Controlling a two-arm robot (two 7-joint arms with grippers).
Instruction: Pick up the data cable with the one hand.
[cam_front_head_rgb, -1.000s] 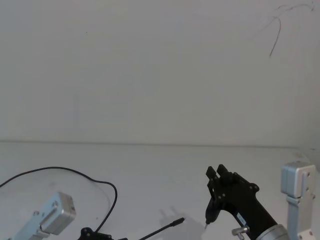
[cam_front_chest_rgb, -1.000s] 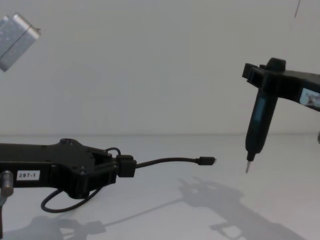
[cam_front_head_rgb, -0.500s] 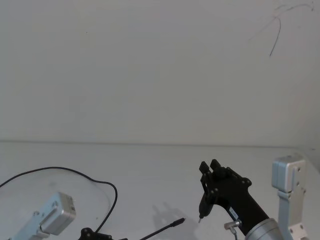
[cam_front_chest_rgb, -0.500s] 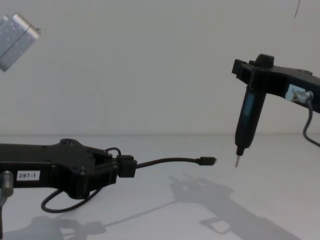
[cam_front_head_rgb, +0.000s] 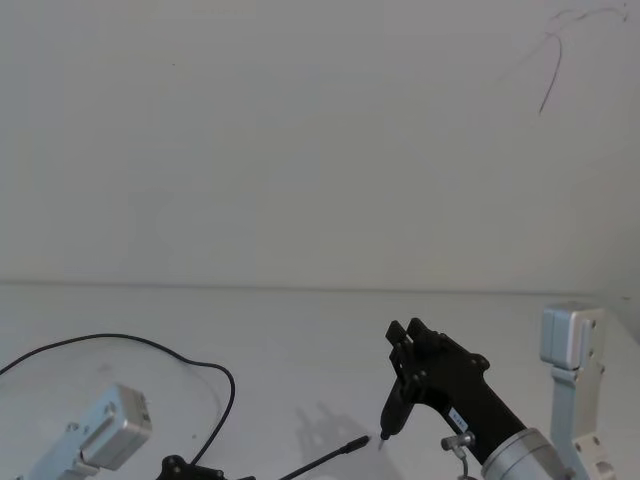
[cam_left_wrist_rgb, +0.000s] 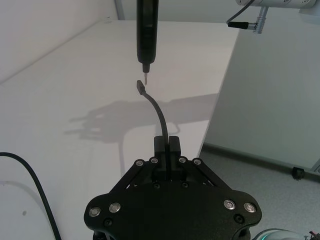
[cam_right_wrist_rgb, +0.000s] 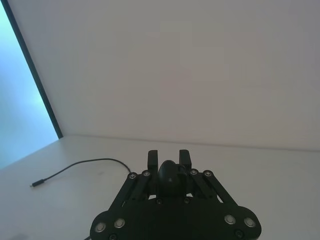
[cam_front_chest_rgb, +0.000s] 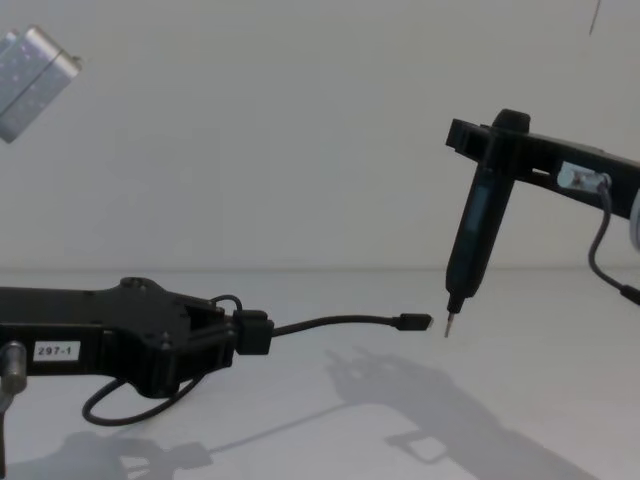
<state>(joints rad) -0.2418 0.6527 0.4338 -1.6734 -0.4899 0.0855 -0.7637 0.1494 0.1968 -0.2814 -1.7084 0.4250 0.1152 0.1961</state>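
The flat black two-fingered left gripper (cam_front_chest_rgb: 236, 335) with its small white "297-1" label (cam_front_chest_rgb: 56, 351) reaches in low from the left of the chest view, above the plain white table (cam_front_chest_rgb: 540, 330). Its fingers (cam_left_wrist_rgb: 173, 145) are pressed together on the thin black flexible data cable (cam_front_chest_rgb: 335, 322), a little way behind its small flat plug. From there the cable's short free end runs forward, away from the gripper, held in the air above the table and bending slightly, and ends in the small flat plug (cam_front_chest_rgb: 411, 322). In the left wrist view the same stretch (cam_left_wrist_rgb: 156, 108) rises out from between the fingers to that small plug. The rest of the cable hangs as a loop below and behind the gripper body in the chest view, and in the head view it sweeps in a wide arc (cam_front_head_rgb: 150, 347) over the table towards the left.

Just beyond the small flat plug is the black right gripper (cam_front_chest_rgb: 486, 235), coming in from the right and holding a long dark tapering tool with a thin metal tip (cam_front_chest_rgb: 447, 325) pointing down. That tip hangs just beside the plug's end, apart from it. In the right wrist view its fingers (cam_right_wrist_rgb: 152, 158) close round the tool's rounded top.
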